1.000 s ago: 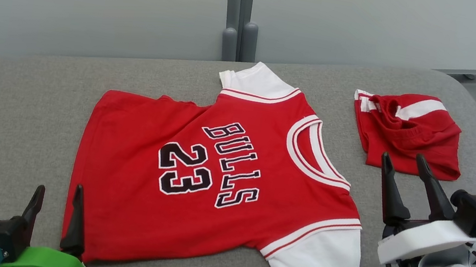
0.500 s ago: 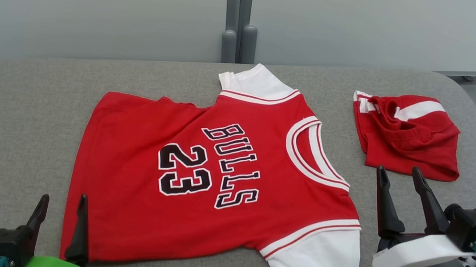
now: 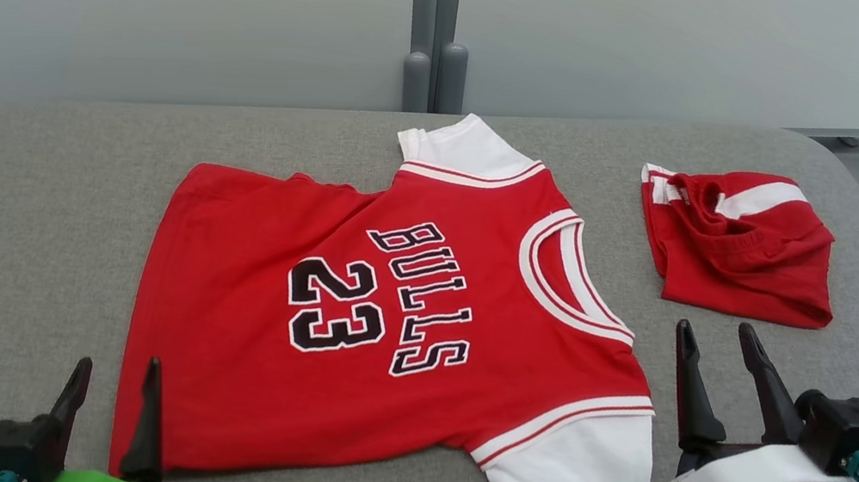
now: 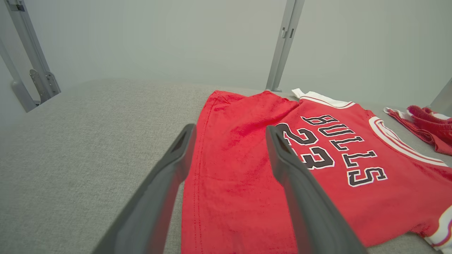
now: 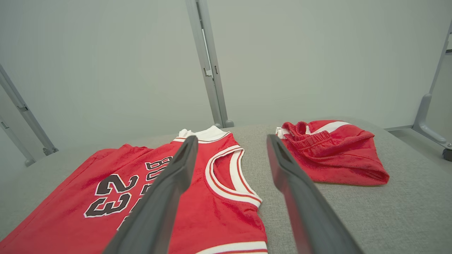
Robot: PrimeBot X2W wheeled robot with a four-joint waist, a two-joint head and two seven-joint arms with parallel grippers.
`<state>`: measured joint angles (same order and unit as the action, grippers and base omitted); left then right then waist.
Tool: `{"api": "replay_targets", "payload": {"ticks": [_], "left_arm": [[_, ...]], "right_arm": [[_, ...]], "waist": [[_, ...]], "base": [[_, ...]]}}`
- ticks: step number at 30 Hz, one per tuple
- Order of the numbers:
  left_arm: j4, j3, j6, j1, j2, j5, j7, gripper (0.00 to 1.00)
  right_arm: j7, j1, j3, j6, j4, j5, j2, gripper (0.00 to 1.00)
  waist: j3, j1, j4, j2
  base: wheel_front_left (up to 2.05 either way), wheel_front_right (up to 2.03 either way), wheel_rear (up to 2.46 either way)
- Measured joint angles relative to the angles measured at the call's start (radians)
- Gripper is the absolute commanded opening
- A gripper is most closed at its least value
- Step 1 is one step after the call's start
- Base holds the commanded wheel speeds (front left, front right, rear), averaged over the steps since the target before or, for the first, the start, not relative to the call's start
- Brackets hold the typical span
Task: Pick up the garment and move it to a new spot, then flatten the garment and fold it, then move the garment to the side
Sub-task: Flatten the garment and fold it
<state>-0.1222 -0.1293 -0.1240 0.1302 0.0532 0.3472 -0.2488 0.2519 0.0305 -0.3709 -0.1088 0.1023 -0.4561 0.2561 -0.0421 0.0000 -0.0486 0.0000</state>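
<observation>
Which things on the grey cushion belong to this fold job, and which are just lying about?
Job: red jersey, spread flat, lettering up; left tool, open, by its hem; right tool, open, by its white sleeve.
Lying about: folded red garment, apart at the far right; grey posts behind the cushion.

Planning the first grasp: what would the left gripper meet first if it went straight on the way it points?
Most likely the grey panel behind the cushion: the open left gripper points almost level, over the red jersey. Height above it is unclear.
</observation>
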Motion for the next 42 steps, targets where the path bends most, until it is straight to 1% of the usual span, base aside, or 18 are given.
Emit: {"api": "replay_targets", "payload": {"ticks": [3,6,8,11,17,20,27,30,36,39,40,41,42], "left_arm": [[-0.023,0.005,0.000,0.027,-0.002,0.009,0.000,1.00],[-0.051,0.025,0.000,0.051,-0.004,0.065,0.005,1.00],[-0.070,0.035,0.000,0.068,-0.004,0.102,0.026,1.00],[-0.098,0.040,0.000,0.086,-0.004,0.176,0.056,1.00],[-0.134,0.013,0.000,0.096,-0.005,0.380,0.109,1.00],[-0.145,-0.007,0.001,0.096,-0.005,0.440,0.120,1.00],[-0.166,-0.018,0.002,0.088,-0.005,0.535,0.120,1.00],[-0.173,-0.024,0.005,0.066,-0.005,0.577,0.113,1.00],[-0.194,-0.028,0.009,0.032,-0.006,0.633,0.098,1.00],[-0.208,-0.027,0.009,0.022,-0.006,0.637,0.088,1.00],[-0.220,-0.024,0.009,0.008,-0.006,0.650,0.077,0.95],[-0.223,-0.023,0.009,0.002,-0.006,0.660,0.071,0.87],[-0.225,-0.022,0.009,-0.006,-0.006,0.670,0.070,0.70]], "right_arm": [[0.000,-0.024,0.000,0.000,0.022,-0.003,-0.002,1.00],[0.000,-0.042,-0.002,0.002,0.047,-0.019,-0.004,1.00],[0.000,-0.056,-0.003,0.003,0.062,-0.025,-0.005,1.00],[0.000,-0.065,-0.003,0.008,0.076,-0.036,-0.007,1.00],[0.000,-0.065,0.000,0.012,0.095,-0.040,-0.012,1.00],[0.000,-0.065,0.000,0.015,0.101,-0.047,-0.014,1.00],[0.000,-0.063,-0.013,0.037,0.117,-0.047,-0.014,1.00],[-0.001,-0.063,-0.017,0.038,0.126,-0.047,-0.014,1.00],[-0.006,-0.059,-0.018,0.047,0.136,-0.047,-0.013,1.00],[-0.006,-0.058,-0.017,0.049,0.139,-0.047,-0.013,1.00],[-0.006,-0.057,-0.016,0.049,0.142,-0.047,-0.012,1.00],[-0.006,-0.055,-0.015,0.049,0.144,-0.047,-0.012,1.00],[-0.006,-0.053,-0.013,0.049,0.146,-0.048,-0.012,1.00]], "waist": [[0.003,0.0000,0.002,0.0000],[0.006,0.0000,0.004,0.0000],[0.008,0.0000,0.005,0.0000],[0.011,0.0000,0.007,0.0000],[0.017,0.0000,0.007,0.0000],[0.021,0.0000,0.005,0.0000],[0.036,0.0000,-0.008,0.0000],[0.042,0.0000,-0.016,0.0000],[0.057,0.0000,-0.029,0.0000],[0.067,0.0000,-0.036,0.0000],[0.074,0.0000,-0.039,0.0000],[0.078,0.0000,-0.040,0.0000],[0.081,0.0000,-0.041,0.0000]], "base": [[0.00,0.00,0.00],[0.00,0.00,0.00],[0.00,0.00,0.00],[0.00,0.00,0.00],[0.00,0.00,0.00],[0.00,0.00,0.00],[0.00,0.00,0.00],[0.00,0.00,0.00],[0.00,0.00,0.00],[0.00,0.00,0.00],[0.00,0.00,0.00],[0.00,0.00,0.00],[0.00,0.00,0.00]]}}
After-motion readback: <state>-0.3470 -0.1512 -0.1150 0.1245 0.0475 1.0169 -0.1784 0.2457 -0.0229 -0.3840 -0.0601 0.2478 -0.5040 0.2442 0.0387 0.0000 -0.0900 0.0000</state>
